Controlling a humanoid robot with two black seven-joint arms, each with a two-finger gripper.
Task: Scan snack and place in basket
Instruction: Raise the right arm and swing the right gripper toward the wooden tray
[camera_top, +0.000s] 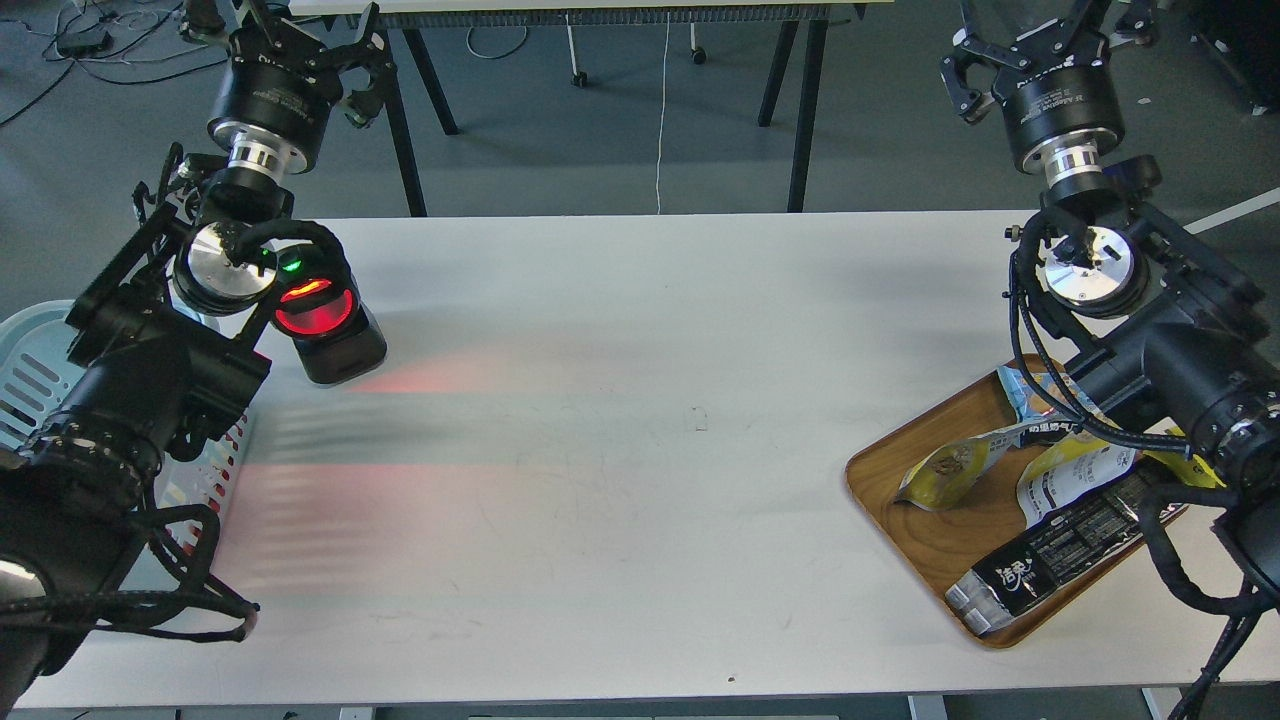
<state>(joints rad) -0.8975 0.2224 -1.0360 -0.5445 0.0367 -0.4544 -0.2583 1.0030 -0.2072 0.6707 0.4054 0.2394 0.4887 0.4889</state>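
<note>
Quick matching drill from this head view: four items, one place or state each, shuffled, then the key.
Items:
1. snack
2. basket
3. barcode scanner
4. black pouch

Places or states:
A. far left edge of the table, behind the left arm
B. window glowing red, on the table's left
C. front end of the wooden tray, longest pack
D. left part of the tray, yellow front

Pairs: 1-D, 2-A, 3-B, 4-C

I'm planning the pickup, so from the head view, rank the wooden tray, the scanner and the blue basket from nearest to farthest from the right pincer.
From the right pincer:
1. wooden tray, right side, below that arm.
2. scanner, far left, glowing red.
3. basket, left table edge, behind the left arm.
</note>
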